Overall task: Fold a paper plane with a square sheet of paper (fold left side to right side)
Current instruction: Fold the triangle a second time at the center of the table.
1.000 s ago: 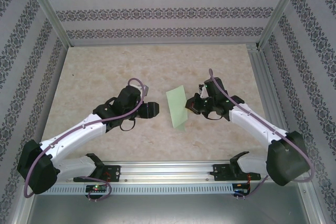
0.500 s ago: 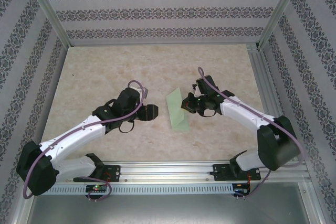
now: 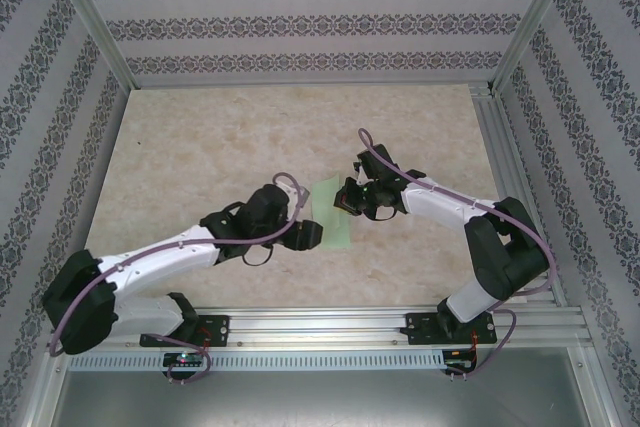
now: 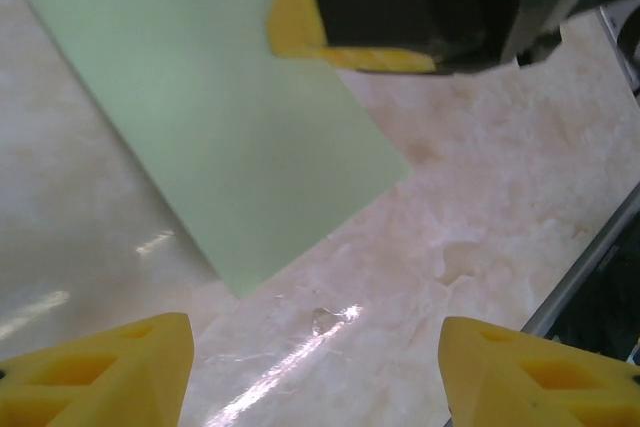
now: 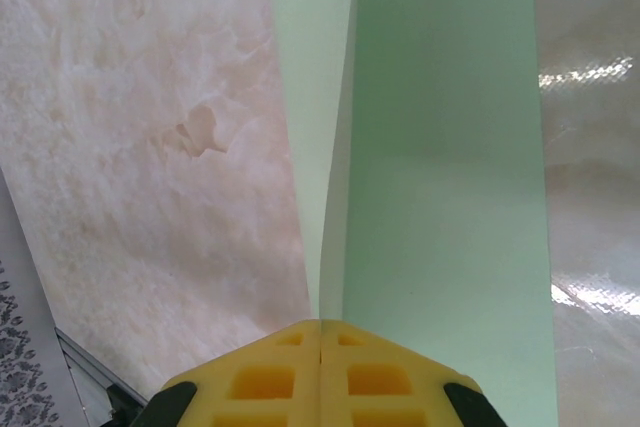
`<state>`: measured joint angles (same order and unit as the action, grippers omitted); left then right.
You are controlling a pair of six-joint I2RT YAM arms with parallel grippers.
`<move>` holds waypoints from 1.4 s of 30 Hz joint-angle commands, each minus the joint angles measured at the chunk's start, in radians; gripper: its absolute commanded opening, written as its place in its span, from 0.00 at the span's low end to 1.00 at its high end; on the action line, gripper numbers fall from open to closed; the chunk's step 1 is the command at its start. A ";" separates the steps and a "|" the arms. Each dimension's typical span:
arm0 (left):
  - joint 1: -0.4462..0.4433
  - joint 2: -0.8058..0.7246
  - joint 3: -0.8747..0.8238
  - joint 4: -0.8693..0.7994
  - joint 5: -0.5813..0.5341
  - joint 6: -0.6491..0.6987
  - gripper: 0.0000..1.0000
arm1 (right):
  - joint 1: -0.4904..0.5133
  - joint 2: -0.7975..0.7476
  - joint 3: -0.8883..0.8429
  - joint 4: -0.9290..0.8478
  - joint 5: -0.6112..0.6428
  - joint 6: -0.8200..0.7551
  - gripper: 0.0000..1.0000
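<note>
We note pale green sheet of paper (image 3: pixel 336 225) near middle of marbled worktop (image 3: pixel 190 147), lying between both arms as narrow folded strip. Right gripper (image 5: pixel 320 332) closed: yellow fingertips pressed together on sheet's edge, pinching it. In right wrist view, one layer lifts off other along crease. Left gripper (image 4: pixel 320 377) spread wide, holding nothing, poised just beside sheet's near corner. We cannot tell whether it touches worktop.
</note>
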<state>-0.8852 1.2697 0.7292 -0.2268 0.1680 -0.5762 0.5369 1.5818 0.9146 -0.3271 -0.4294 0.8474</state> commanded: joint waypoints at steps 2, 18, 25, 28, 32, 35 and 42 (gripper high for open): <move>-0.085 0.118 0.063 0.085 -0.077 0.030 0.68 | 0.007 0.005 0.002 0.017 0.014 0.015 0.05; -0.155 0.296 0.187 0.059 -0.246 0.019 0.65 | 0.006 0.016 -0.003 0.022 -0.008 0.016 0.06; -0.155 0.309 0.217 0.039 -0.265 0.030 0.50 | 0.006 0.026 0.000 0.001 -0.005 0.002 0.06; -0.155 0.309 0.222 0.030 -0.266 0.033 0.42 | 0.006 0.032 0.002 -0.011 0.001 -0.009 0.07; -0.155 0.308 0.218 0.027 -0.266 0.035 0.29 | 0.006 0.035 0.004 -0.013 0.000 -0.011 0.08; -0.155 0.309 0.217 0.027 -0.262 0.035 0.21 | 0.006 0.038 0.008 -0.015 -0.001 -0.015 0.08; -0.155 0.314 0.222 0.035 -0.245 0.036 0.08 | 0.005 0.038 0.011 -0.021 -0.006 -0.022 0.13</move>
<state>-1.0290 1.5692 0.9272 -0.2016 -0.0841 -0.5533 0.5369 1.6089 0.9142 -0.3408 -0.4309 0.8425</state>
